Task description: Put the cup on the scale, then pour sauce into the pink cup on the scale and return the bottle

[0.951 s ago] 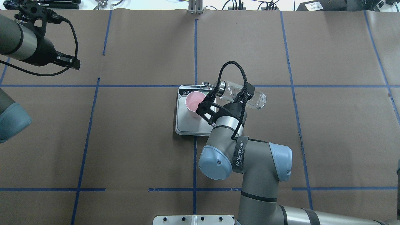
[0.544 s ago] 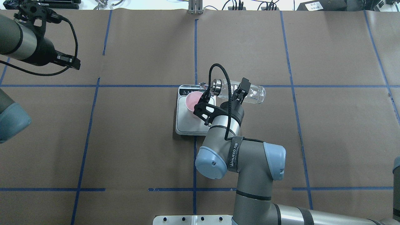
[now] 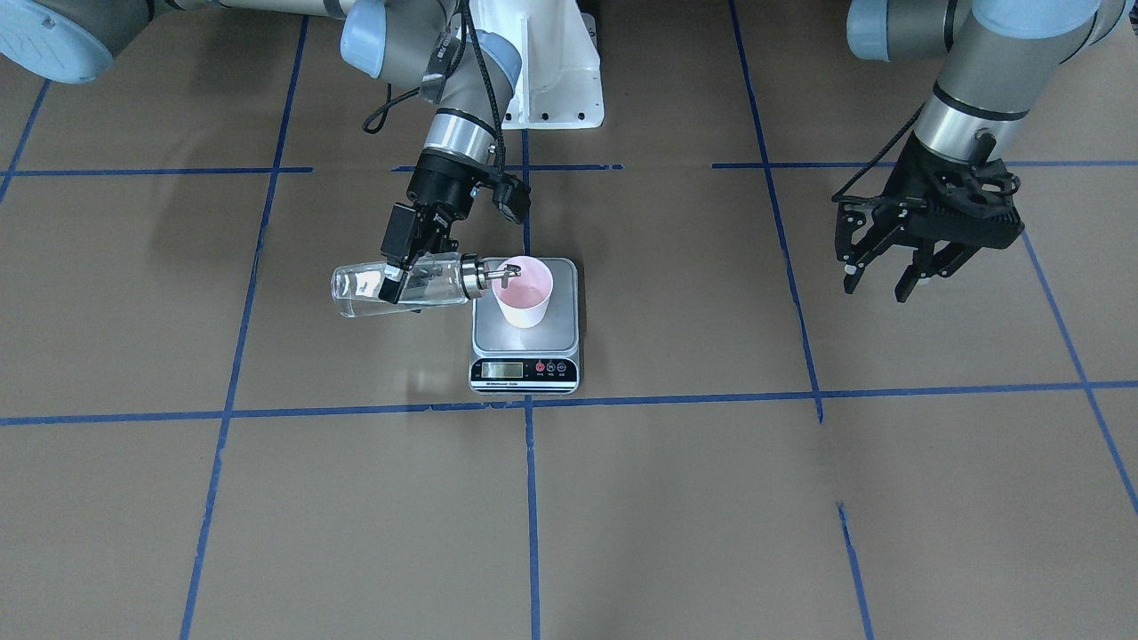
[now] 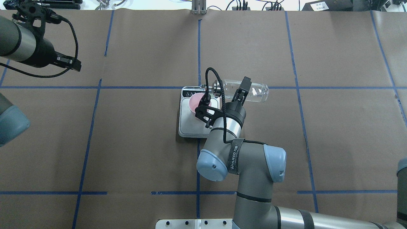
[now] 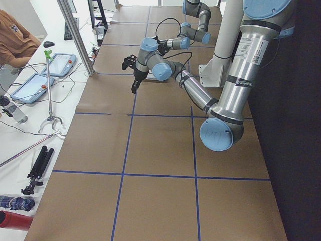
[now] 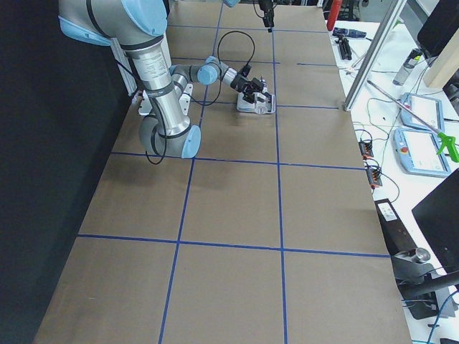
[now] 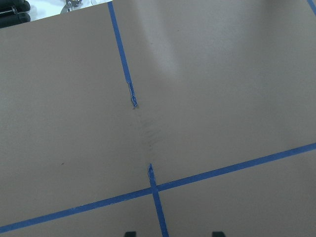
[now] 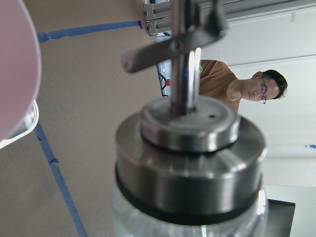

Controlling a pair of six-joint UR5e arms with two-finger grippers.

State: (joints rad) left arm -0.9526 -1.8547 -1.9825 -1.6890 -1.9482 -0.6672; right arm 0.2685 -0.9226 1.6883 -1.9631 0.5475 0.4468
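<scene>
The right pincer (image 3: 402, 274) is clamped across the middle of the bottle (image 3: 356, 292), which lies nearly level above the table (image 3: 267, 498), beside the scale (image 3: 524, 342) on the robot's right. The spout (image 3: 508, 270) reaches over the rim of the cup (image 3: 523, 298). The cup stands upright on the half of the platform nearer the display, inside its edges. The scale's display edge lies just short of a blue tape line (image 3: 622, 402). A wide stretch of table separates the scale from the left pincer (image 3: 876, 286), which hangs with its fingers apart, holding nothing, above the table.
</scene>
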